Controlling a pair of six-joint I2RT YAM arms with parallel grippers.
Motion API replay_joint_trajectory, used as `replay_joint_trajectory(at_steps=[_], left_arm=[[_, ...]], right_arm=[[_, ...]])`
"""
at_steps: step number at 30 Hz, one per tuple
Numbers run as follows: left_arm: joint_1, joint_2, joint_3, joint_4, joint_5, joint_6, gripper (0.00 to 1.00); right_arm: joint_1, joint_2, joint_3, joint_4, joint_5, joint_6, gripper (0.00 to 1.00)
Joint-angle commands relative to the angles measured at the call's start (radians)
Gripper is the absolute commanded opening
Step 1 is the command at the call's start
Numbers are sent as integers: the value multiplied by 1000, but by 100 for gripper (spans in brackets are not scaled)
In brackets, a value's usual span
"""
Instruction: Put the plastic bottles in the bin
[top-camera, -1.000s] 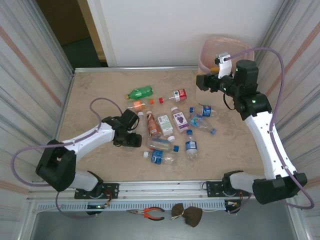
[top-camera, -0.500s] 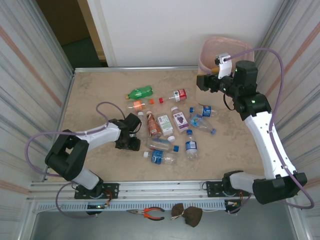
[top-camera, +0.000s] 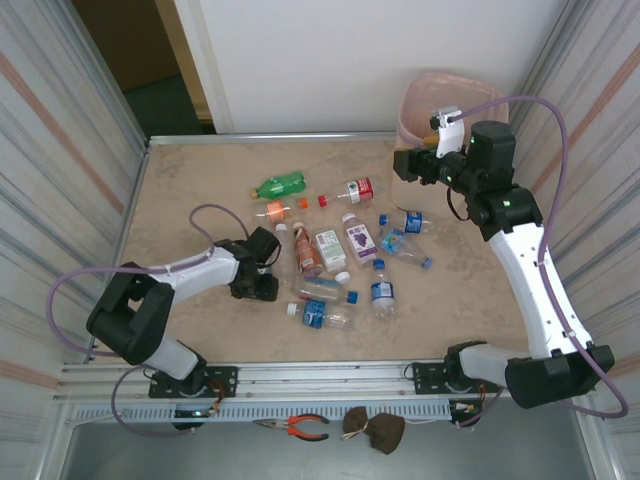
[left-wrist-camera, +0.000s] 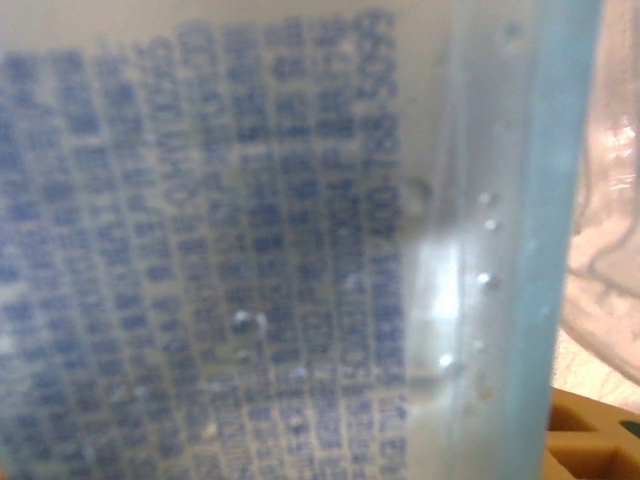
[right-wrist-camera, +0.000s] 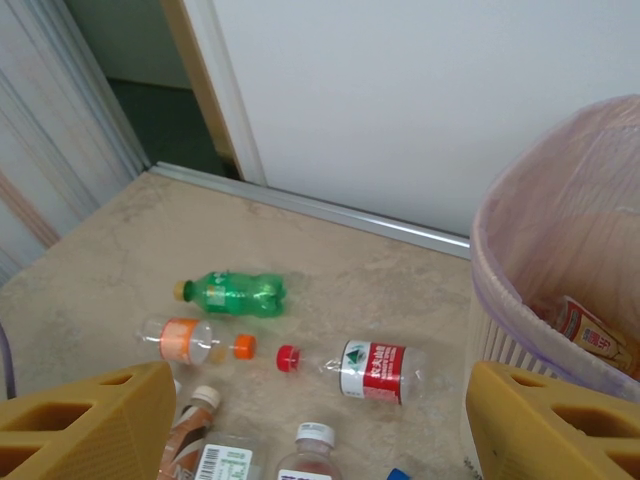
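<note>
Several plastic bottles (top-camera: 345, 250) lie scattered on the tan table (top-camera: 190, 190). Among them are a green one (top-camera: 280, 185) (right-wrist-camera: 235, 293), a red-labelled one (top-camera: 358, 188) (right-wrist-camera: 372, 370) and an orange-labelled one (right-wrist-camera: 185, 340). My left gripper (top-camera: 268, 288) is low on the table, closing on a clear blue-capped bottle (top-camera: 322, 291). That bottle's blue-printed label (left-wrist-camera: 220, 250) sits right against the left wrist camera, with one yellow finger (left-wrist-camera: 595, 440) at its edge. My right gripper (top-camera: 404, 165) (right-wrist-camera: 320, 425) hangs open and empty beside the pink bin (top-camera: 440, 95) (right-wrist-camera: 500, 235).
Striped curtains close in the table on the left and right. A rail runs along the back edge (right-wrist-camera: 330, 205). A wrapper lies inside the bin (right-wrist-camera: 590, 330). Pliers (top-camera: 300, 427) lie below the front rail. Bare table lies at the far left.
My left gripper's jaws have narrowed onto the clear bottle while its arm settled lower toward the table. The right arm has stayed still.
</note>
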Motion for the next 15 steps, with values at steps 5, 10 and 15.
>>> replay_joint_trajectory(at_steps=[5, 10, 15], left_arm=[[16, -103, -19, -26, -28, 6, 57], [44, -224, -19, -23, 1, 11, 57], [76, -357, -5, 15, 73, 40, 56]], right_arm=[[8, -37, -5, 7, 11, -13, 76], [11, -43, -1, 13, -3, -4, 76], [15, -56, -1, 23, -30, 15, 76]])
